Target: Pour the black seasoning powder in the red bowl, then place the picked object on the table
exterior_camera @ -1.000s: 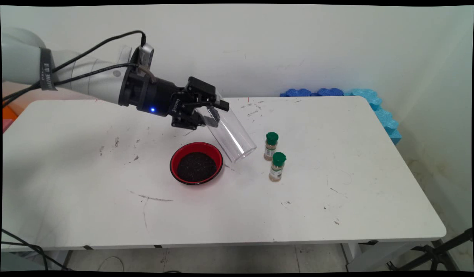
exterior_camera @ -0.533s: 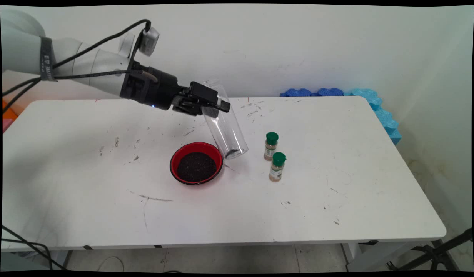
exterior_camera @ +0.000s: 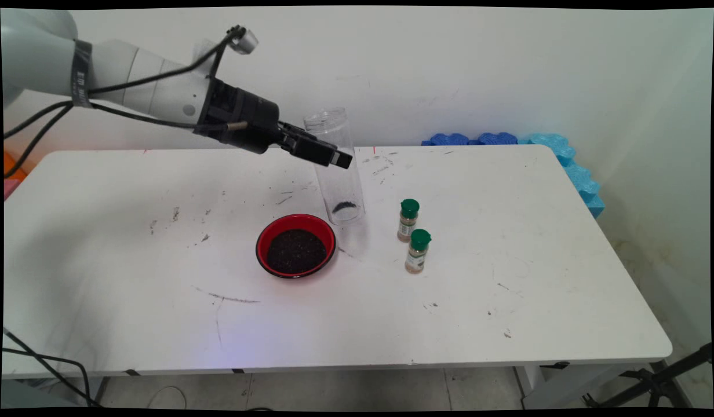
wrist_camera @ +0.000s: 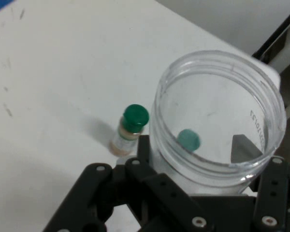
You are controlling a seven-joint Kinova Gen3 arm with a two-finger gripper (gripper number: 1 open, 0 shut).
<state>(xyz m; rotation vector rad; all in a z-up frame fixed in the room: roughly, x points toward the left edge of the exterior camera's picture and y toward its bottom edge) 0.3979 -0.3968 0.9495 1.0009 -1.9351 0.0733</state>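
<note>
I am holding a clear, cylindrical plastic jar (exterior_camera: 341, 179) in my black two-finger gripper (exterior_camera: 334, 157). The fingers are clamped on its wall near mid-height. The jar hangs nearly upright with its mouth up and tips slightly toward me. A small dark reflection shows near its bottom, but the jar is empty. Its base is just beyond and to the right of the round red bowl (exterior_camera: 259, 246). I cannot tell whether the base touches the white table (exterior_camera: 507, 243) or hangs a little above it.

In the hand view I look down into the jar's mouth (wrist_camera: 217, 111), with my linkage wrapped around it.

Counted:
- One jar.
- One red bowl, filled with a bed of dark granules (exterior_camera: 296, 250).
- Two small spice bottles with green caps, standing upright close together to the right of the jar. One is farther back (exterior_camera: 408, 220) and one is nearer (exterior_camera: 418, 251). In the hand view one stands beside the jar (wrist_camera: 130, 129) and the other's cap shows through the jar wall.
- One row of blue foam pieces (exterior_camera: 565, 153) along the table's far right edge.
</note>
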